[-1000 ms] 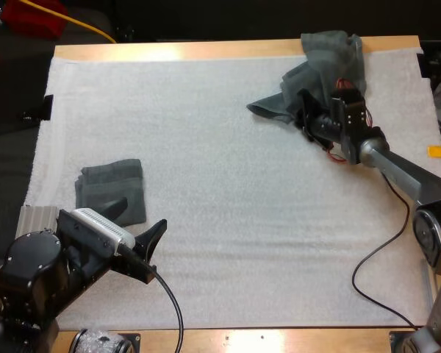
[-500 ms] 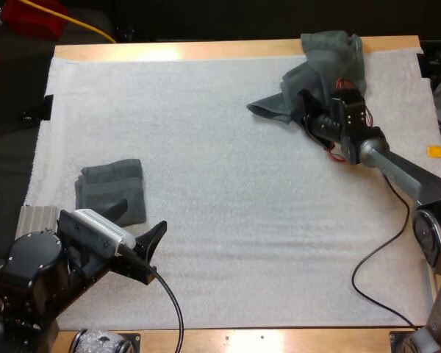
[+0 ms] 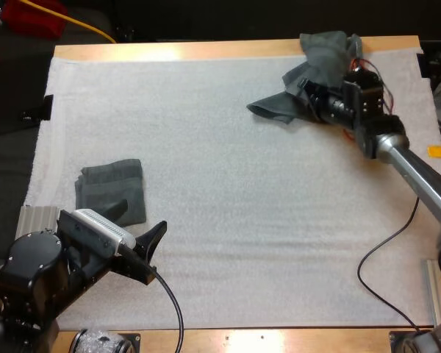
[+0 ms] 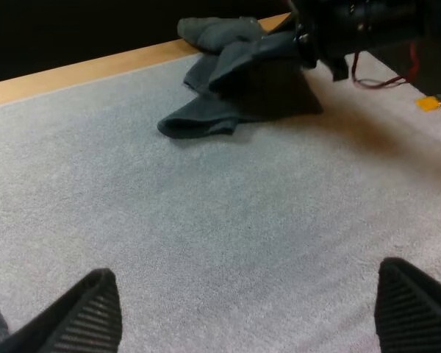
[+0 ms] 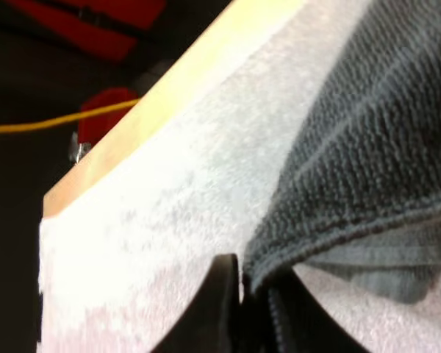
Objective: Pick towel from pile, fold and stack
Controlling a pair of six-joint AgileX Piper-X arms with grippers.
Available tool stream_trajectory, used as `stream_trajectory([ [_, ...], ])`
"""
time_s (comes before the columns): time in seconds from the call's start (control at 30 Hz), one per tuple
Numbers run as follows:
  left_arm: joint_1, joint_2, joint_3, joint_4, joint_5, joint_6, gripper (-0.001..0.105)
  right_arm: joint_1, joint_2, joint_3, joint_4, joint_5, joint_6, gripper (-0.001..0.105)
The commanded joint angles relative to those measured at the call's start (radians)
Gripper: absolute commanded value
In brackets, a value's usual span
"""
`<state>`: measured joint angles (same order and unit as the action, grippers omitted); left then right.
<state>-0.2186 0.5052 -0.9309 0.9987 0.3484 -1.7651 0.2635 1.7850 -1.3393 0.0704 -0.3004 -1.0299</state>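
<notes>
The crumpled dark grey-green cloth towel is lying at the far right corner of the white foam mat. The right gripper is pinching the towel's hem, its fingers closed on the cloth. The left gripper is hovering over the mat's near left corner, spread wide and holding nothing, beside a folded grey-green towel.

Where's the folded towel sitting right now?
In the high view the folded towel lies on the mat's near left part, just ahead of the open left gripper, far across from the crumpled towel at the far right.
</notes>
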Motion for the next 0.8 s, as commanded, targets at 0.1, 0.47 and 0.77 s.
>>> stream_trajectory([
  [0.1,0.001,-0.003,-0.006,-0.001,0.007,-0.008,0.069,-0.001,-0.096,-0.007,0.081,-0.01,-0.112,0.002],
  [0.47,0.001,-0.003,-0.006,-0.001,0.007,-0.008,0.069,-0.001,-0.231,-0.159,0.415,0.035,-0.396,0.002],
  [0.77,0.001,-0.003,-0.006,0.039,0.007,-0.008,0.069,0.011,-0.258,-0.332,0.65,0.043,-0.536,0.002],
])
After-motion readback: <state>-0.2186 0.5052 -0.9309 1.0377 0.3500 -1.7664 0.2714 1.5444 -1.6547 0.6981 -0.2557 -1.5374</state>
